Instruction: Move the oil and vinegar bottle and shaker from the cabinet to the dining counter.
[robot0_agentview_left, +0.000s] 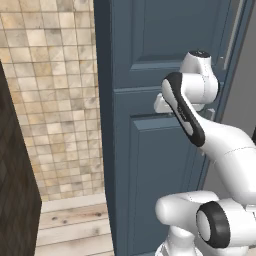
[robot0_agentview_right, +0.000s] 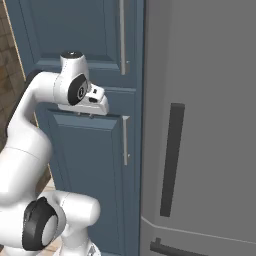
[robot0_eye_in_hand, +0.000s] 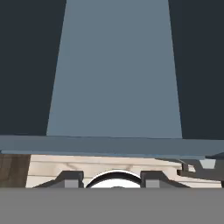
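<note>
White arm base sits closest, low in both base views. Tool (robot0_agentview_right: 84, 114) hangs against the cabinet (robot0_agentview_left: 150, 60) door, at the seam between its upper and lower panels, well left of the cabinet's grey bar handle (robot0_agentview_right: 125, 140). Finger tips (robot0_eye_in_hand: 70, 178) stand apart with nothing between them; how far spread, cannot tell. Grey fridge (robot0_agentview_right: 200, 125) stands just right of the cabinet.

No text, label, brand, number or sign can be read anywhere. The tall slate-blue panelled cabinet (robot0_agentview_right: 90, 45) is plain across its door panels (raised mouldings only), and nothing is printed on its long grey bar handle (robot0_agentview_right: 122, 35). The flat grey appliance front (robot0_agentview_right: 210, 100) beside it, with a dark vertical handle (robot0_agentview_right: 171, 160), is likewise unmarked. The beige tiled wall (robot0_agentview_left: 50, 100) carries no lettering.
</note>
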